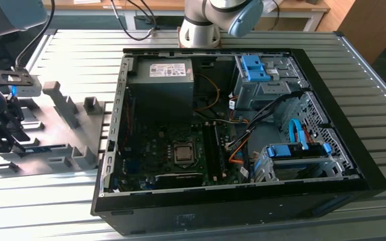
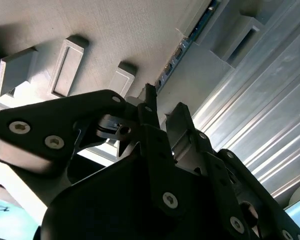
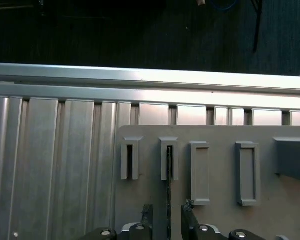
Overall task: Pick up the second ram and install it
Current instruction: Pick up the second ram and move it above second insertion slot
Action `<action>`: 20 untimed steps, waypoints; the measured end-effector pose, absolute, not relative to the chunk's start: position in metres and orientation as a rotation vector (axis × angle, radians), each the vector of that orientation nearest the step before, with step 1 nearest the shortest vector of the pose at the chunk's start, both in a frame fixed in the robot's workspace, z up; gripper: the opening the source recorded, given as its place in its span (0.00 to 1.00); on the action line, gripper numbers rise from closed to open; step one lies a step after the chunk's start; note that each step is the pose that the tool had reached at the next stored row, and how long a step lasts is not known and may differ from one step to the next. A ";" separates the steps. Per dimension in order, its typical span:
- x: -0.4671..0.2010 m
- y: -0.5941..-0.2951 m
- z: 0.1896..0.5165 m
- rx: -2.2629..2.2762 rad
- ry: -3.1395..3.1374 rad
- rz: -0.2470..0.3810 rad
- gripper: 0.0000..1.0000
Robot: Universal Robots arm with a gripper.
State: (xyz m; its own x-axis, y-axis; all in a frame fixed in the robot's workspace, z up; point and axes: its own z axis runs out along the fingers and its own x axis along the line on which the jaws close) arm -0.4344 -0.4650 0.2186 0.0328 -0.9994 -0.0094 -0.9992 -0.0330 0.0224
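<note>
Gripper point(image 3: 168, 214) partly open, gripping nothing. Memory stick point(image 3: 168, 192) stands on edge in a slot of the grey holder plate point(image 3: 220, 215), running between the fingers, clear of both. Exterior view adds the open computer case point(image 1: 247, 213) beside the holder, on the exterior view's right.

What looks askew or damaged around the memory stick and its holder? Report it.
Nothing stands out. In the first wrist view the second ram stands on edge, straight in its slot on the grey holder plate. The open tool straddles it with a gap on each side. No damage shows.
</note>
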 end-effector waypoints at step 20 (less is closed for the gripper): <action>-0.416 -0.463 0.196 2.266 -2.163 -0.040 0.35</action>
